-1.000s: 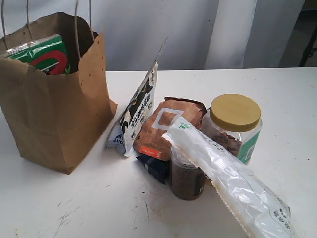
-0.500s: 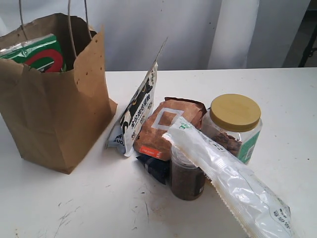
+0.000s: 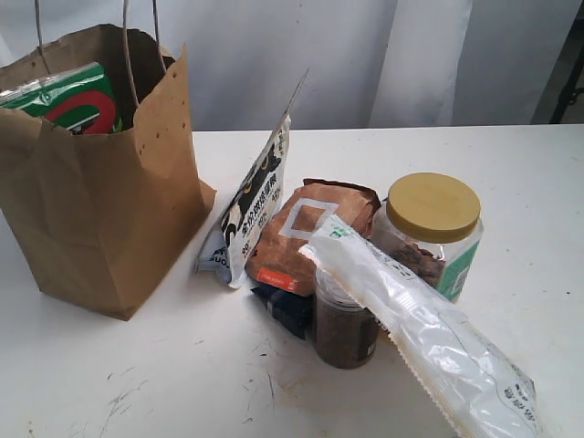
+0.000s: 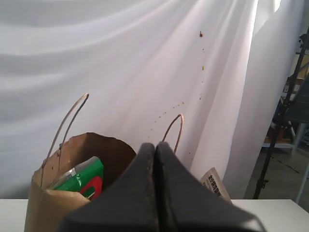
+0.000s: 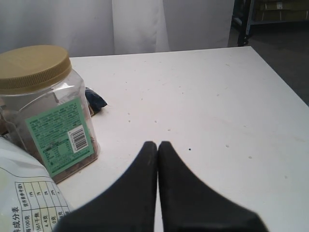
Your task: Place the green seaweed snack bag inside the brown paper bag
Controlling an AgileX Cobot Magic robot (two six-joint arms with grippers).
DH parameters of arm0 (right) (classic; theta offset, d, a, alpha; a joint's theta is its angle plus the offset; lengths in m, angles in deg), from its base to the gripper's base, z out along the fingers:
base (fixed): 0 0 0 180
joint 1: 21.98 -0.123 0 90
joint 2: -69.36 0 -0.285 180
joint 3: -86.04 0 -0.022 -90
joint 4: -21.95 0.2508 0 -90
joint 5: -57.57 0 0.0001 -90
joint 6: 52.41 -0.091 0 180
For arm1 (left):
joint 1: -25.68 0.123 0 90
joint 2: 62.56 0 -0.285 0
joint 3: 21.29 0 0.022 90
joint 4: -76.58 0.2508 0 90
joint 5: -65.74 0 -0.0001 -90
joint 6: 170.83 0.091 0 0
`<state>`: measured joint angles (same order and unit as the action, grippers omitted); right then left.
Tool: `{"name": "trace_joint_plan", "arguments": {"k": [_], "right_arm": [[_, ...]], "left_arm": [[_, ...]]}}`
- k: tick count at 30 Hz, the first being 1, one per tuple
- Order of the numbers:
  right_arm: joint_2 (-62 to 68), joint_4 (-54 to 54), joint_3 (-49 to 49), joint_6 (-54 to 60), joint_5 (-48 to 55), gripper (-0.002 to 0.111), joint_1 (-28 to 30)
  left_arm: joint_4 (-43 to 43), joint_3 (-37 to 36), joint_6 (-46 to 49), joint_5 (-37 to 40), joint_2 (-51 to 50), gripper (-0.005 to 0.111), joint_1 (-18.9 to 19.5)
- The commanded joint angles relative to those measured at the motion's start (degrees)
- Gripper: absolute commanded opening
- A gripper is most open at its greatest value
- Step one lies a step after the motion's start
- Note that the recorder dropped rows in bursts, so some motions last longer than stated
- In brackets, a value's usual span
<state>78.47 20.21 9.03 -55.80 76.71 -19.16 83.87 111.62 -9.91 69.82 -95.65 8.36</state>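
The green seaweed snack bag [image 3: 68,99] stands inside the brown paper bag [image 3: 100,219], its top with the red arch sticking out of the opening. The left wrist view shows the same packet [image 4: 82,180] in the paper bag [image 4: 43,212]. My left gripper [image 4: 155,146] is shut and empty, some way back from the bag. My right gripper [image 5: 158,144] is shut and empty above the bare table beside the jar. Neither gripper shows in the exterior view.
A white-and-black pouch [image 3: 251,205] leans upright beside the bag. A small brown pouch [image 3: 306,233], a yellow-lidded jar [image 3: 431,233], a dark jar [image 3: 345,328] and a long clear-white packet [image 3: 420,333] crowd the table [image 3: 529,164] at the middle right.
The paper bag's twine handles and the green packet shifted slightly left over the last second, then settled. No arm is seen in the exterior view.
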Motion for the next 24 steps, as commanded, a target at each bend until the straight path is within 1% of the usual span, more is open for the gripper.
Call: {"name": "trace_joint_plan", "arguments": {"k": [1,3,5,12,15,20,22,24], "right_arm": [[-0.4,0.3,-0.2,-0.1,-0.9,0.000,0.3],[-0.4,0.3,-0.2,-0.1,-0.9,0.000,0.3],[-0.4,0.3,-0.2,-0.1,-0.9,0.000,0.3],[-0.4,0.3,-0.2,-0.1,-0.9,0.000,0.3],[-0.4,0.3,-0.2,-0.1,-0.9,0.000,0.3],[-0.4,0.3,-0.2,-0.1,-0.9,0.000,0.3],[-0.4,0.3,-0.2,-0.1,-0.9,0.000,0.3],[-0.4,0.3,-0.2,-0.1,-0.9,0.000,0.3]], "left_arm": [[3.5,-0.4,0.3,-1.2,2.1,0.000,-0.3],[5.6,-0.4,0.3,-0.7,3.1,0.000,-0.3],[5.7,-0.4,0.3,1.7,3.3,0.000,-0.3],[5.7,-0.5,0.0,16.2,3.2,0.000,-0.3],[7.0,-0.5,0.0,18.9,3.2,0.000,-0.3],[9.3,-0.8,-0.2,16.9,3.2,0.000,-0.2],[10.9,-2.4,-0.2,13.2,3.2,0.000,0.2],[11.7,-5.1,-0.2,6.4,3.3,0.000,1.3]]}}
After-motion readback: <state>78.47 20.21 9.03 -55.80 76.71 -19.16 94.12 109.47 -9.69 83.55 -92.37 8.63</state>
